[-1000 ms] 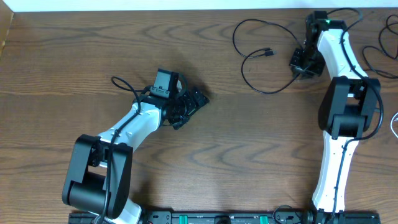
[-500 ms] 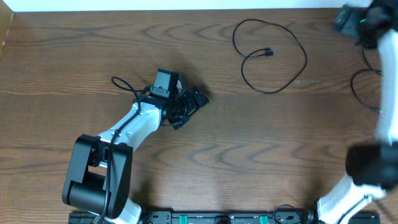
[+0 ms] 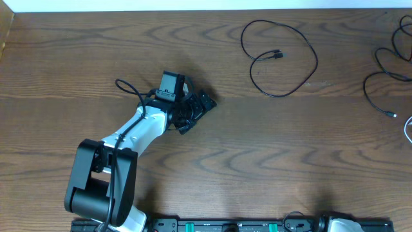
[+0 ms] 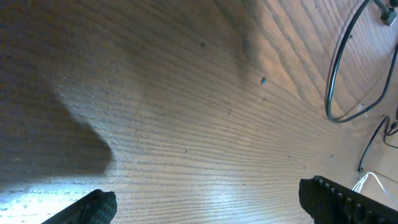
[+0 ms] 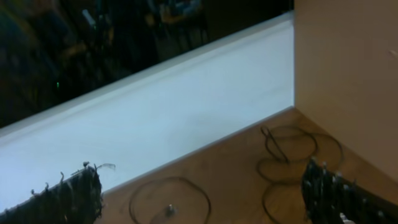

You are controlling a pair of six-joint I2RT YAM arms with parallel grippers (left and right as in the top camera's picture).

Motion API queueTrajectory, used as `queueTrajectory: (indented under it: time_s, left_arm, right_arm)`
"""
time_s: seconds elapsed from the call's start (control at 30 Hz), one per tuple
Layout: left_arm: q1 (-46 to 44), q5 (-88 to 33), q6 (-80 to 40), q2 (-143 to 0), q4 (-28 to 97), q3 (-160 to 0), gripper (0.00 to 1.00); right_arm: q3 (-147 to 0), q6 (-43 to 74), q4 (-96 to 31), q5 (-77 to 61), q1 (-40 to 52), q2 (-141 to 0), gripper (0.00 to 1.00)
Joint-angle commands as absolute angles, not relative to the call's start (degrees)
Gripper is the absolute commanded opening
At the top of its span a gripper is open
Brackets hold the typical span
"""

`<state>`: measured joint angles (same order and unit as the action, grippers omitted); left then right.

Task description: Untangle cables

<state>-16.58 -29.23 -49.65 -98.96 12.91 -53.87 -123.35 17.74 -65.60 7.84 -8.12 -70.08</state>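
A thin black cable (image 3: 284, 59) lies in loose loops at the table's back right. A second black cable (image 3: 381, 76) curls at the right edge, and a white cable (image 3: 409, 129) just shows below it. My left gripper (image 3: 195, 109) rests low over bare wood left of centre, open, with nothing between its fingers (image 4: 94, 208). The left wrist view catches the looped cable (image 4: 346, 70) far off at upper right. My right gripper (image 5: 202, 200) is out of the overhead view. It hangs open and empty, high above a black cable loop (image 5: 138, 190) and further black cable loops (image 5: 292, 149).
A white wall (image 5: 155, 118) borders the table's far edge. A light upright panel (image 5: 348, 68) stands at the table's corner. The left arm's own thick black cord (image 3: 129, 87) loops beside its wrist. The arm bases (image 3: 232, 225) line the front edge.
The right gripper was shut at the looped black cable, then opened. Its arm swung up and off to the right, out of the overhead view. The left arm has not moved.
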Motion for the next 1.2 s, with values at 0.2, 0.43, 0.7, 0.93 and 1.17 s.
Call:
queueTrajectory:
  time_s: [0.2,0.43,0.7,0.93,1.17]
  left_arm:
    - [-16.4,-28.7,-49.1,-98.7,13.0,-54.3,0.98]
    - [-16.4,-28.7,-49.1,-98.7,13.0,-54.3,0.98]
    - [-16.4,-28.7,-49.1,-98.7,13.0,-54.3,0.98]
    - [-16.4,-28.7,-49.1,-98.7,13.0,-54.3,0.98]
    - [-16.4,-28.7,-49.1,-98.7,13.0,-54.3,0.98]
  right_arm:
    - [-123.1,17.1,-80.4,8.7,-8.1,-57.7,0.99]
    - [-123.1,17.1,-96.1,8.7,-8.1,-50.6,0.99]
    - [-122.9,17.1,-97.3,8.7,-8.1,-45.8,0.99]
    - [-122.9,17.1,-97.3,8.7,-8.0,-44.9,0.99]
    - [-122.9,17.1,-97.3,8.7,-8.0,-39.2,0.99]
